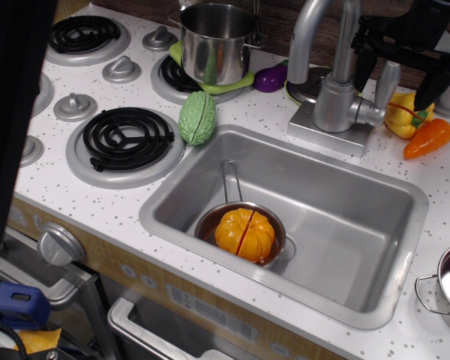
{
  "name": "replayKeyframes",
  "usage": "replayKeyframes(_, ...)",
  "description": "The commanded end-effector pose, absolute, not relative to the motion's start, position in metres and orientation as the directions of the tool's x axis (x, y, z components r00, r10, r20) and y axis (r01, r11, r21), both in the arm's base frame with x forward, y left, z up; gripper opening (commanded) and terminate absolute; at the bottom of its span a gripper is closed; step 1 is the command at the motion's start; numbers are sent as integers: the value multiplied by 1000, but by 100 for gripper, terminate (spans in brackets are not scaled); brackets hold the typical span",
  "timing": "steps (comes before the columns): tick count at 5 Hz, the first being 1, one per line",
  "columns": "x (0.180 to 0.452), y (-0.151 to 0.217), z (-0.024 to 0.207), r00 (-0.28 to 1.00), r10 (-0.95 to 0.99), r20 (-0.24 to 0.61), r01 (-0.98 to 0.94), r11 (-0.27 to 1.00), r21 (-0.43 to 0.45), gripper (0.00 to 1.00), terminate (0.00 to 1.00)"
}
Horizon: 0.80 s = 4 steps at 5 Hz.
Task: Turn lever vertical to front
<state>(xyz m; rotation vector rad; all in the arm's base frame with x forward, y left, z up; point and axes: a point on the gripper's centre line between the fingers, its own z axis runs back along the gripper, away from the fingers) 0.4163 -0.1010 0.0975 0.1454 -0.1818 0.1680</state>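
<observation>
The lever (387,82) is a small matte silver paddle on the right side of the tap body (336,101), joined by a short stub and pointing nearly straight up. The tall curved spout (304,34) rises to the left of it. My black gripper (399,79) hangs at the top right with its fingers spread wide. One finger (362,67) is left of the lever, behind the tap, and the other (437,88) is to its right. The lever stands between them, and neither finger visibly touches it. The gripper is open and empty.
The sink (375,187) holds a small pan (229,225) with an orange pumpkin (244,234). A yellow pepper (402,116) and an orange pepper (429,138) lie right of the tap. A steel pot (217,41), a green gourd (197,118) and a purple eggplant (270,78) are on the left.
</observation>
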Motion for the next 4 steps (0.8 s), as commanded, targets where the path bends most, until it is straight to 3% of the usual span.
replayKeyframes(1, 416, -101, 97, 970, 153, 191, -179, 975, 128, 100, 0)
replayKeyframes(4, 429, -100, 109, 942, 135, 306, -195, 965, 175, 100, 0)
